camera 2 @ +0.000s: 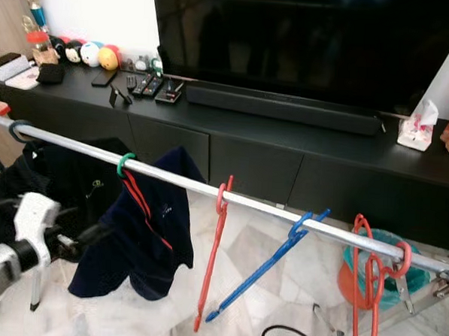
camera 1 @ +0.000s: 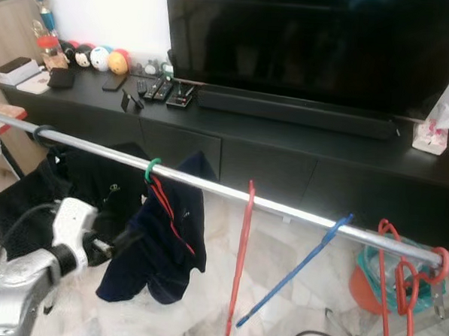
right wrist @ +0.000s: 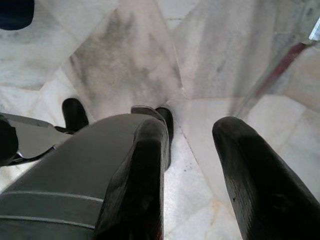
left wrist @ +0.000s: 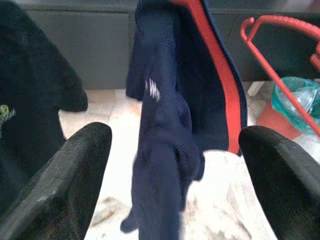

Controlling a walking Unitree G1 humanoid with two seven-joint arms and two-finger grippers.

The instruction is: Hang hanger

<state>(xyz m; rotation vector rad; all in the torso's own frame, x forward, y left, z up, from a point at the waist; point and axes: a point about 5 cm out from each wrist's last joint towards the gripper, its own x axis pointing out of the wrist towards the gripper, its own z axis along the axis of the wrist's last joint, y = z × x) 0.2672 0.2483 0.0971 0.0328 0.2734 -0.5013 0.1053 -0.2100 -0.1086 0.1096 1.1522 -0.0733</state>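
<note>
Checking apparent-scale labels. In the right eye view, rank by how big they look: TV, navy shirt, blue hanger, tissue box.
1. TV
2. navy shirt, though it hangs nearer the camera
3. blue hanger, long but thin
4. tissue box

The left gripper is open, facing the shirt.

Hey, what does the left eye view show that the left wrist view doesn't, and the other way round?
The left eye view adds the metal rail, the blue hanger hooked on it, the TV and the black cabinet. The left wrist view adds a close look at the left pincer, wide open, its fingers framing the hanging cloth. Both share the navy garment with red trim, a red hanger and the teal basket.
</note>
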